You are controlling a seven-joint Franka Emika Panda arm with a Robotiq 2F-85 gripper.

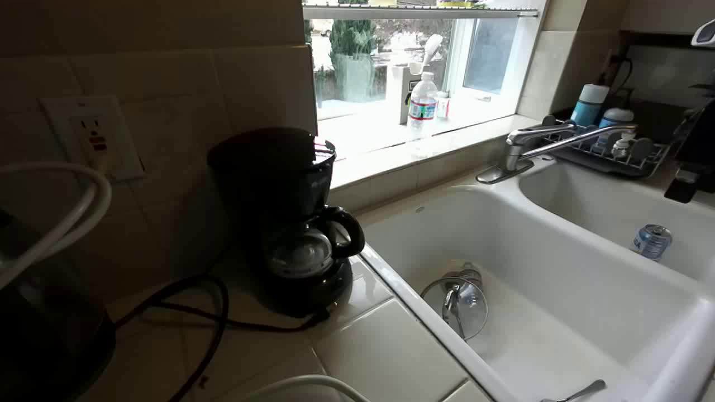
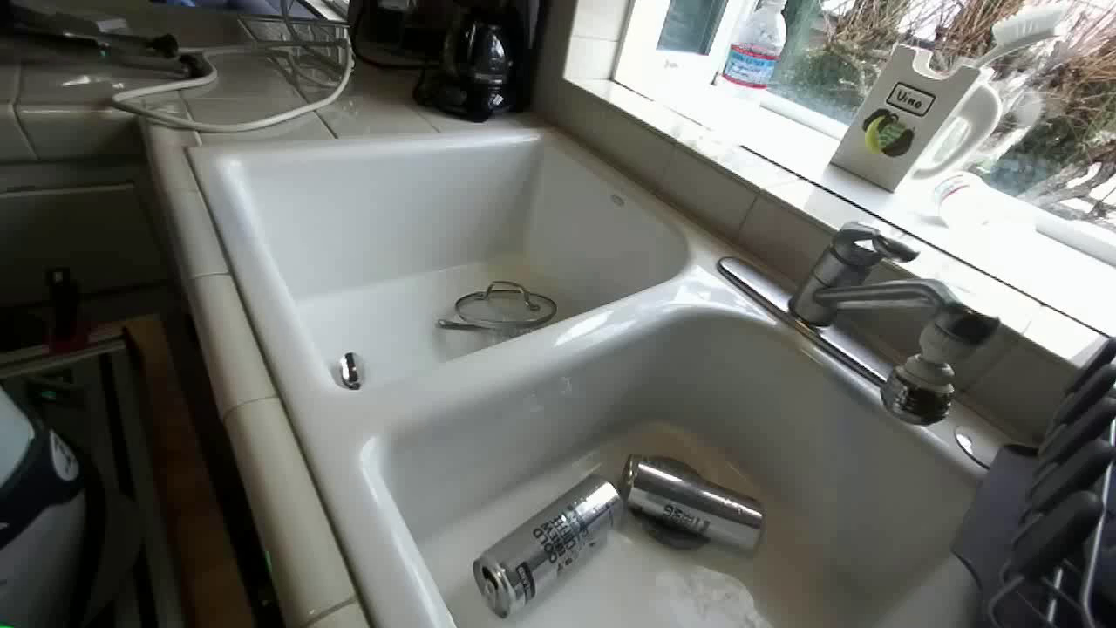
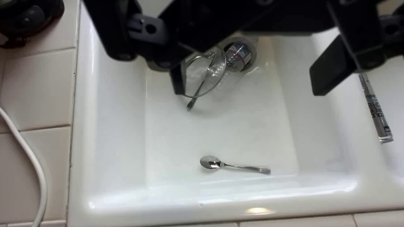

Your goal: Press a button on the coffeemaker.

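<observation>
Coffeemaker (image 1: 273, 184): just the one; it's looking all black, kinda glossy round the base (image 1: 307, 296), and it's standing upright on the tiled table (image 1: 385, 340) right beside the sink (image 1: 592, 273) in an exterior view
Carafe (image 1: 301, 254): one, round glass, it's sitting under the top half, chunky black handle (image 1: 354, 231) sticking out sinkward
Cord (image 1: 223, 319): black, it's looping over the table near the base
Cans (image 2: 549, 549): two silver ones, they're lying on their sides in the nearer basin (image 2: 785, 375) in an exterior view; coffeemaker's getting cropped at the top edge there
Lid (image 2: 501, 307): one, glass, it's lying in the farther basin (image 2: 392, 209)
Spoon (image 3: 241, 167): one in plain sight in the wrist view, it's lying on the sink floor
Jaws: they're hanging wide apart over the sink, coffeemaker showing well apart from them, upper left corner
</observation>
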